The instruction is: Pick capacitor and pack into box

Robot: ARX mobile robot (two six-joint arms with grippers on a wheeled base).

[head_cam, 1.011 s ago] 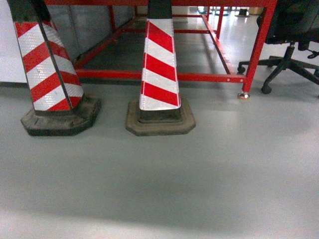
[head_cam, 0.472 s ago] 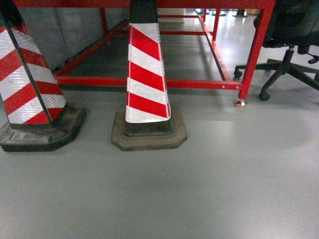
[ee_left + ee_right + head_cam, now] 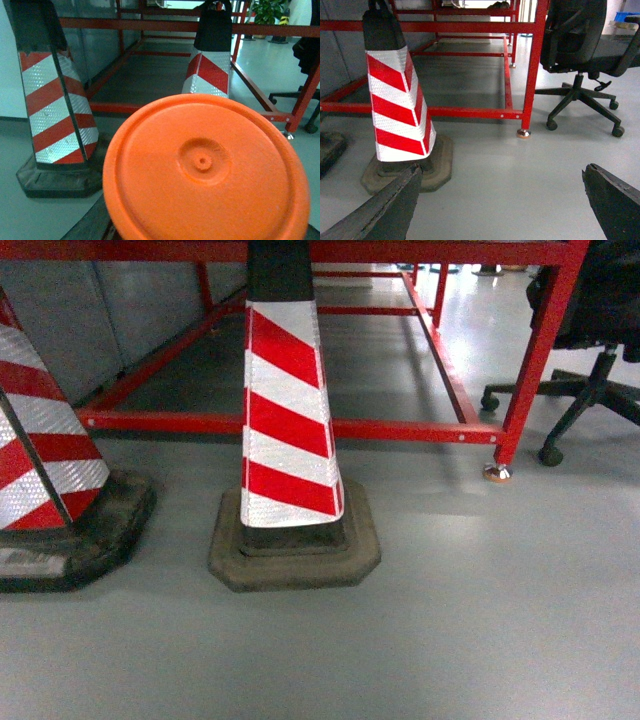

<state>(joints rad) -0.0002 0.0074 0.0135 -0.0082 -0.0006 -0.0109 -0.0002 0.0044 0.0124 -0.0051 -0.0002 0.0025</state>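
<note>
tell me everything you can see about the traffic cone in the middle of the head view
The middle cone stands upright on the grey floor, just in front of the red frame's lower rail. Its body carries slanted red and white reflective bands, with a dark section above them running out of the picture. It sits in a worn, dirty, dark, rubbery-looking base with cut corners. Nothing else touches it; a second cone stands apart at left.

Red-and-white striped cones (image 3: 290, 430) on dark bases, a red frame (image 3: 300, 427), an orange disc (image 3: 205, 170), grey floor (image 3: 480, 620).
</note>
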